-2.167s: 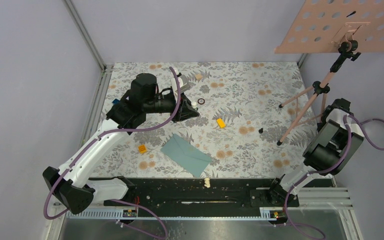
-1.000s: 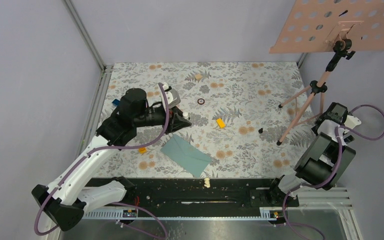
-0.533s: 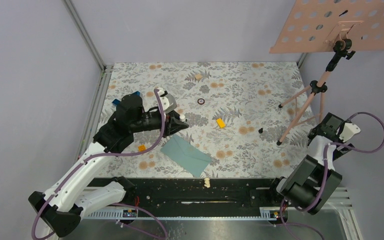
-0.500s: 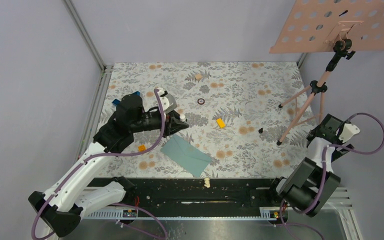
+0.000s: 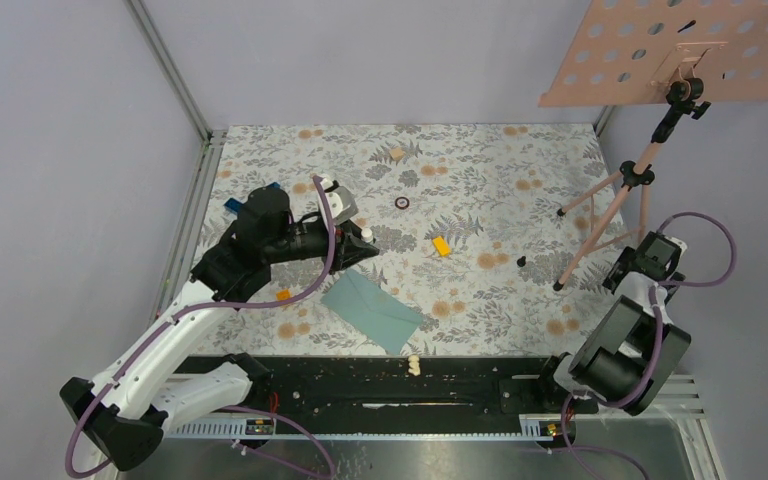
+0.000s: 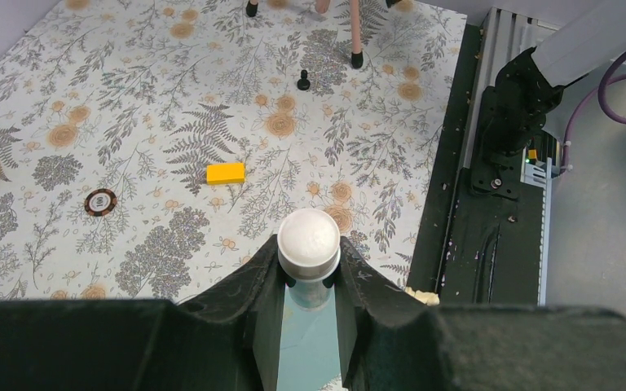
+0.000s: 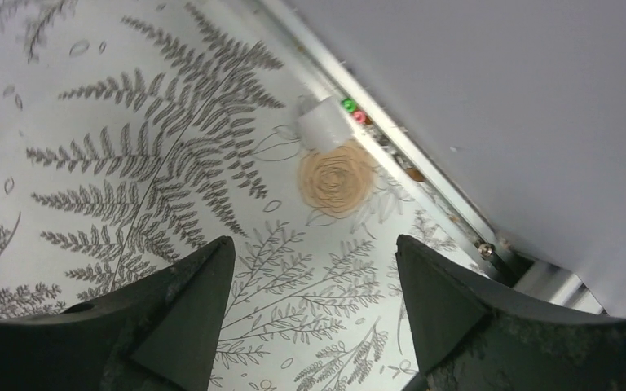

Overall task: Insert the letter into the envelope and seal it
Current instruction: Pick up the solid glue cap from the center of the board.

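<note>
Envelope (image 5: 372, 310): we find it lying flat on the floral desk (image 5: 520, 170), skewed to the near edge, and we take it as our reference.

Left tool (image 5: 365, 245): over the envelope's far end, clenched on a white-capped stick (image 6: 308, 238) that stands between its fingers (image 6: 254, 303). In the left wrist view we see teal paper directly beneath the stick. The stick is well above the paper, not touching it.

Right tool (image 7: 311, 248): well to the right of the envelope, jaws spread wide with nothing between them, only printed desk below.

Orange block (image 5: 442, 245): beyond the envelope and a little to its right, apart from it.

Dark ring (image 5: 401, 202): farther beyond the envelope than the block.

Smaller orange piece (image 5: 283, 295): near the envelope's left side.

Cream crumbs (image 5: 413, 363): just nearer than the envelope's near corner, on the black rail (image 5: 460, 385).

Tripod stand (image 5: 620, 190) carrying a pink perforated board (image 5: 660, 50): far right of the envelope, near the right tool.
</note>
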Available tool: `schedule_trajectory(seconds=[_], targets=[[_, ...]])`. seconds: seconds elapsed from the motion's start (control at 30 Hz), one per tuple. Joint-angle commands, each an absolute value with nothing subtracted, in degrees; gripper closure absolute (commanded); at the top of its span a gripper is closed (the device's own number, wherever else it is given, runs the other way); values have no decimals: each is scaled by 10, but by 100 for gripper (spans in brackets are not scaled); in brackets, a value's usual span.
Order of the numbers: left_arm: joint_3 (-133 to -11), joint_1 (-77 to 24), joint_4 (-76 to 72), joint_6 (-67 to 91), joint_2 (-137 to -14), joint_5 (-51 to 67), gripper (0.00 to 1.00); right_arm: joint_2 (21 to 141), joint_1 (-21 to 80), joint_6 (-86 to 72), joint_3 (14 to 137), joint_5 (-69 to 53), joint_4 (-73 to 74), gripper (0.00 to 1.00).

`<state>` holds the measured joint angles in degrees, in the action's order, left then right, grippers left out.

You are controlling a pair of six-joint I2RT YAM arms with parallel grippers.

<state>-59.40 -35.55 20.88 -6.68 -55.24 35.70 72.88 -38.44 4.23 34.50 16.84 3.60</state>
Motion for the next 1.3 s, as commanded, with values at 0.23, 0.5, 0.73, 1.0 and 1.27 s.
schedule_trajectory(seconds=[0.23, 0.5, 0.73, 1.0, 1.27], targets=[[-599, -356, 178, -77, -552, 358, 100, 813, -389, 153, 429, 91, 86, 27], [-603, -356, 181, -78, -558, 360, 100, 857, -392, 223, 472, 91, 96, 27], [-609, -357, 194, -82, -561, 357, 100, 889, -394, 268, 489, 78, 110, 29], [-613, -357, 193, -83, -573, 360, 100, 907, -409, 280, 488, 61, 110, 31], [-615, -356, 197, -87, -579, 355, 100, 925, -416, 284, 493, 53, 111, 39]])
